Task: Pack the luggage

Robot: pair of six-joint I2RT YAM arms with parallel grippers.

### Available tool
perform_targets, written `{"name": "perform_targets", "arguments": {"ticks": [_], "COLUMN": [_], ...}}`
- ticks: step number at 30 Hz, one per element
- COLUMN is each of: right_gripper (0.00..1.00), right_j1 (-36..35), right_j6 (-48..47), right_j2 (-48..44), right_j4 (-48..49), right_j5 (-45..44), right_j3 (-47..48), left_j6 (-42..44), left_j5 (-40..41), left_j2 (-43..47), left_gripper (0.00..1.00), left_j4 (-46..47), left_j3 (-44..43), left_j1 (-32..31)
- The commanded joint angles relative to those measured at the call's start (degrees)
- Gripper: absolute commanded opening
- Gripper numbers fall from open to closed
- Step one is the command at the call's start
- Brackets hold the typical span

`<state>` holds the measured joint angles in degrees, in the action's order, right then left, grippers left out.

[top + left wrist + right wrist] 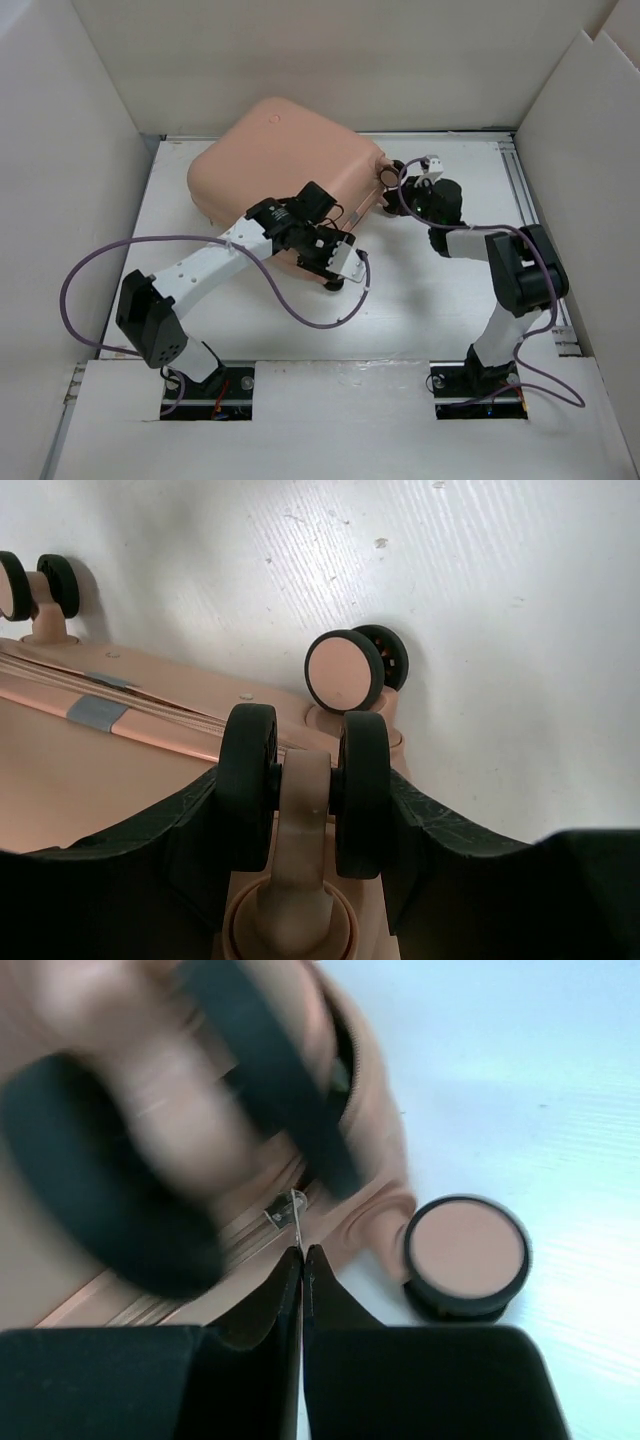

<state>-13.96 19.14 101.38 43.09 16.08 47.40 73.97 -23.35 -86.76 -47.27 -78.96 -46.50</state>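
Steadying the closed pale pink hard-shell suitcase point(285, 165) at the white table's point(440, 300) far left, the left gripper point(305, 785) clamps its black-tyred twin caster point(248, 780) while the right gripper point(302, 1260) pinches the metal zip pull point(297, 1210).

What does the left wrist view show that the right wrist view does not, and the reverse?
Only the left wrist view: the left hand, its fingers flanking a twin-wheel caster and seemingly gripping it, and a grey tape patch on the seam. Only the right wrist view: the right hand shut, pinching the zipper pull, and a blurred wheel close to the lens. Both: the pink luggage lying on the white table, its zipper line, and a pink-faced wheel beside the shell.
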Motion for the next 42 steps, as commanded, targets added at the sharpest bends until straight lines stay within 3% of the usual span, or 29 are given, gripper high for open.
{"name": "perform_targets", "arguments": {"ticks": [1,5,9,18,21,26,29,30,31,33,36,37,39,42], "right_gripper": [0.0,0.0,0.0,0.0,0.0,0.0,0.0,0.0,0.0,0.0,0.0,0.0,0.0,0.0], "right_j1": [8.48,11.84,13.16,18.78,17.65,13.79,11.51,10.71,10.01,7.9,6.14,6.13,5.34,3.42], "right_j6": [1.86,5.12,1.01,-7.79,-11.21,-23.15,-25.98,-27.56,-28.88,-33.52,-36.01,-36.53,-37.59,-39.09], "right_j2": [1.62,5.83,10.39,18.76,22.88,28.95,30.09,29.32,28.53,26.07,24.22,22.82,21.58,20.26], "right_j4": [3.31,6.66,7.62,-1.33,-1.86,-13.19,-18.64,-18.66,-19.18,-20.23,-22.26,-22.78,-23.48,-26.65], "right_j5": [-9.49,-5.45,2.1,13.53,20.44,25.58,29.71,29.72,29.72,27.44,26.12,25.5,23.14,19.79], "right_j3": [3.49,7.16,15.67,33.44,42.05,59.09,63.69,63.7,62.13,58.62,56.5,55.01,53.86,53.33], "left_j6": [-7.08,-7.62,-8.14,-8.14,-8.14,-7.53,-10.06,-11.3,-12.7,-22.31,-32.02,-39.19,-44.86,-52.42], "left_j5": [-5.12,-5.65,-5.12,-5.12,-5.12,-5.74,-3.99,-3.11,-1.45,1.28,5.41,6.38,7.8,11.48], "left_j2": [1.68,3.26,4.58,5.2,5.2,5.2,5.2,5.2,5.2,5.2,5.2,5.2,4.68,6.07], "left_gripper": [0.0,0.0,0.0,0.0,0.0,0.0,0.0,0.39,0.55,0.71,0.75,0.75,0.78,0.83], "left_j4": [-17.42,-17.42,-17.42,-17.42,-17.42,-17.42,-14.8,-11.83,-10.14,-4.88,3.65,6.37,7.1,7.1], "left_j3": [4.59,6.8,8.99,10.58,10.58,11.8,11.81,11.29,10.5,6.29,-3.69,-6.97,-17.04,-23.78], "left_j1": [-0.87,-3.24,-5.17,-5.18,-5.18,-5.18,-4.66,-4.65,-2.65,-0.71,3.86,5.0,8.17,12.3]}}
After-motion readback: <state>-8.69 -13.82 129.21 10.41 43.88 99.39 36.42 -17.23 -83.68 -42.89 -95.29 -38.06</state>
